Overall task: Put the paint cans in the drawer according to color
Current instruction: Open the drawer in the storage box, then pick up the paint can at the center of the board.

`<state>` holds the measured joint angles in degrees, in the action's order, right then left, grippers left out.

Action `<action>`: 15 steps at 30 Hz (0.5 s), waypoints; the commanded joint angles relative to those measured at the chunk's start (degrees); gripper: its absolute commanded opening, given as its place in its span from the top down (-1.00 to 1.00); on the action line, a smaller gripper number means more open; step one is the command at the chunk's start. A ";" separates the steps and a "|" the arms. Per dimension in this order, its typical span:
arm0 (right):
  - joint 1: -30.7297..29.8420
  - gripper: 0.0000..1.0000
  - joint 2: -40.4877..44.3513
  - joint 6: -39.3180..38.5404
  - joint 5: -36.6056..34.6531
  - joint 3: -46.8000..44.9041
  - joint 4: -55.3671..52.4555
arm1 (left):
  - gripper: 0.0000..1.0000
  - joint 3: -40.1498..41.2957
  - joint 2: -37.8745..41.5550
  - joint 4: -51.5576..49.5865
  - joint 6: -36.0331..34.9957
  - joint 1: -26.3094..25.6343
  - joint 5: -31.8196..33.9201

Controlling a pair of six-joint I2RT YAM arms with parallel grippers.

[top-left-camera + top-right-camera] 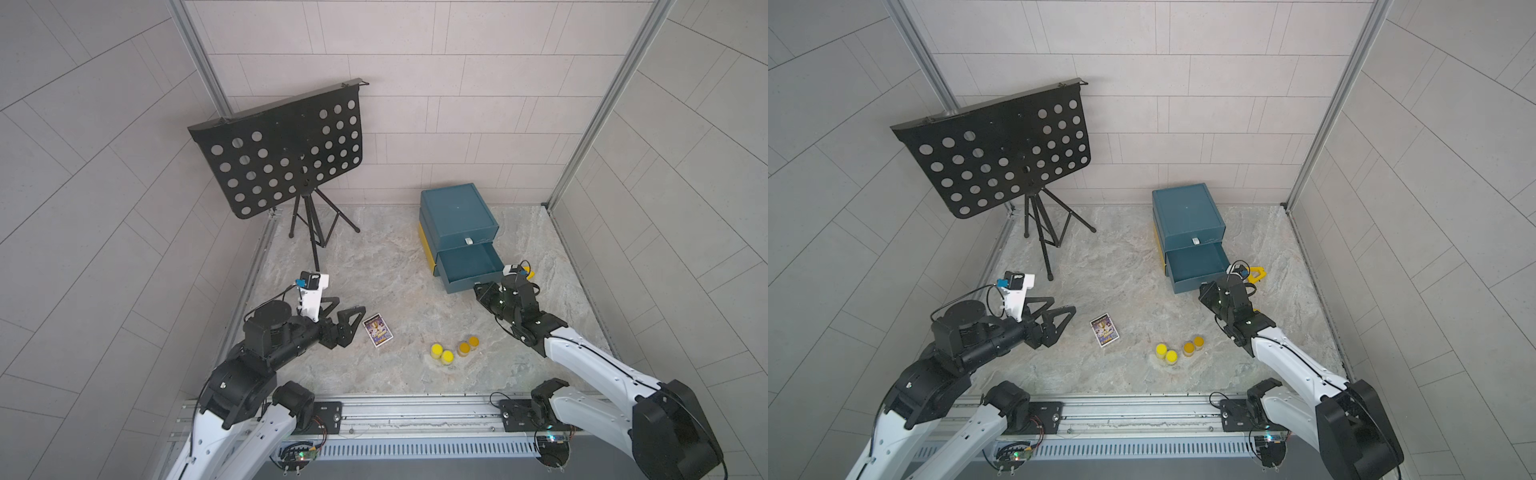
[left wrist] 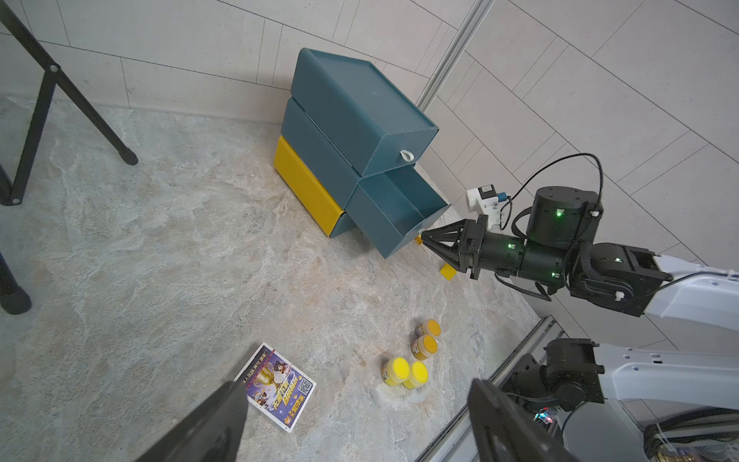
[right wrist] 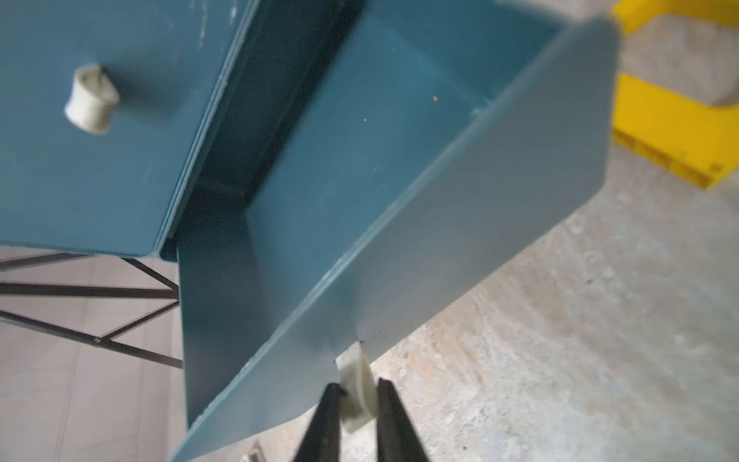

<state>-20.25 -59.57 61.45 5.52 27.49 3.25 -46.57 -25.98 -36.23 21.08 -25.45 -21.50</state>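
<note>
Four paint cans stand together on the stone table: two yellow-lidded [image 1: 436,350] [image 1: 447,356] and two orange-lidded [image 1: 463,347] [image 1: 473,341], also seen in the left wrist view as the yellow pair [image 2: 397,370] and the orange pair [image 2: 425,347]. The teal drawer unit [image 1: 457,212] has its middle drawer [image 1: 469,264] pulled out and empty [image 3: 380,140]. My right gripper [image 3: 358,386] is at that drawer's front, jaws slightly apart on either side of its white pull tab [image 3: 356,366]. My left gripper [image 1: 351,304] hangs wide open and empty near the card.
A printed card [image 1: 378,330] lies left of the cans. A black music stand [image 1: 282,153] on a tripod fills the back left. A yellow plastic piece [image 1: 528,272] lies right of the open drawer. A metal rail [image 1: 415,411] runs along the front edge.
</note>
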 commanded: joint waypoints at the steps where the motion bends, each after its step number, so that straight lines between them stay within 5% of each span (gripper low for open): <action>1: -0.11 0.11 0.74 -2.43 -1.30 2.03 -3.45 | -0.87 0.16 0.39 1.34 -0.25 0.40 0.26; 4: -0.34 -0.11 2.68 -6.06 -2.74 3.49 -8.47 | -0.87 0.16 0.36 1.32 -0.25 0.40 0.27; 9: -3.23 -0.06 4.92 -15.05 -6.86 7.78 -21.56 | -0.87 0.13 0.33 1.33 -0.25 0.38 0.34; 15: -18.58 0.04 4.49 -24.80 -17.37 14.03 -35.74 | -0.87 0.16 0.38 1.35 -0.21 0.40 0.51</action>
<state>-33.12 -55.20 43.72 -5.17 39.46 -21.89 -46.57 -25.98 -36.23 21.10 -25.45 -21.39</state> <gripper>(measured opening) 0.480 0.936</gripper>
